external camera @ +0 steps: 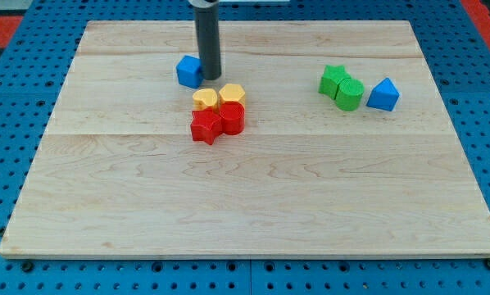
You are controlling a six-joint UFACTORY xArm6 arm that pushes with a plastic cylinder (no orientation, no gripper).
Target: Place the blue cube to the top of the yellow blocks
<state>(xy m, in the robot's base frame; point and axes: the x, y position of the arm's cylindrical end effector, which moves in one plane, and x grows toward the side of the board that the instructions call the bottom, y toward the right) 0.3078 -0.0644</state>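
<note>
- The blue cube [188,71] sits on the wooden tabletop [253,197], up and to the view's left of the yellow blocks.
- My tip [210,78] touches the cube's right side; I have no hand, only this rod.
- Two yellow blocks [219,97] lie just below, touching two red blocks [218,121].
- Well apart at the view's right: a green star [333,79], a green cylinder [349,94], another blue block [383,95].

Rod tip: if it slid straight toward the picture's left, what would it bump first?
Probably the blue cube. My tip sits right beside it, on its right. Past the cube, the board looks free.
</note>
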